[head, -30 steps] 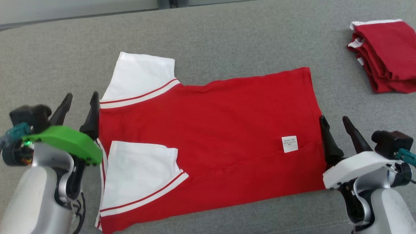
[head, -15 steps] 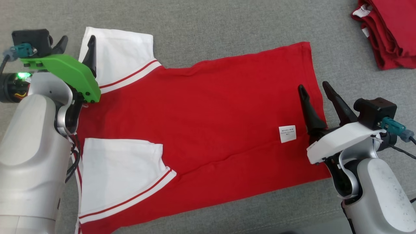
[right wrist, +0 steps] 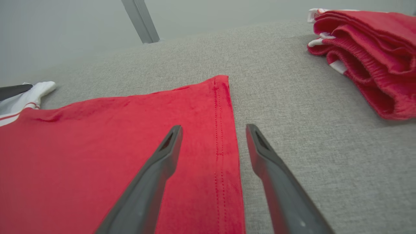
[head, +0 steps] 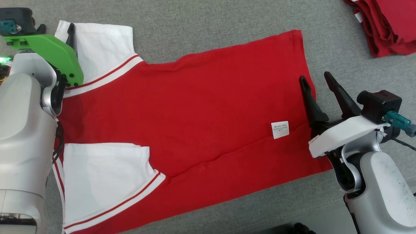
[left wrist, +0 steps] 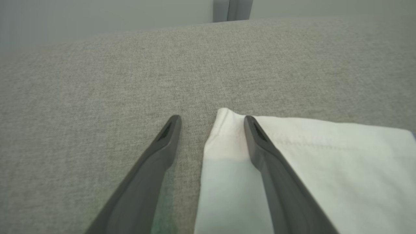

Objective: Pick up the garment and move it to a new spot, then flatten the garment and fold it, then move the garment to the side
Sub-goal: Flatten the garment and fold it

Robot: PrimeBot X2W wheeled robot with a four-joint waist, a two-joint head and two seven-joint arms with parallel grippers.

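Note:
The garment (head: 201,107), a red shirt with white sleeves and a small white label, lies flat and spread on the grey cloth surface. My left gripper (head: 56,29) is open at the far white sleeve (left wrist: 325,162). In the left wrist view the left gripper (left wrist: 212,117) straddles that sleeve's outer corner, one finger over the white cloth and one over bare surface. My right gripper (head: 314,76) is open at the shirt's bottom hem. In the right wrist view the right gripper (right wrist: 213,126) has the stitched hem of the garment (right wrist: 81,146) running between its fingers. Neither holds anything.
A stack of folded red garments (head: 390,26) lies at the far right, apart from the shirt, and shows as the folded stack (right wrist: 373,58) in the right wrist view. Bare grey surface (head: 211,26) stretches beyond the shirt, with a pale wall behind it.
The head camera has tipped down, shifting the whole picture. My left gripper has moved from the shoulder band out to the far sleeve's corner. My right gripper has moved farther along the hem. Both stay open.

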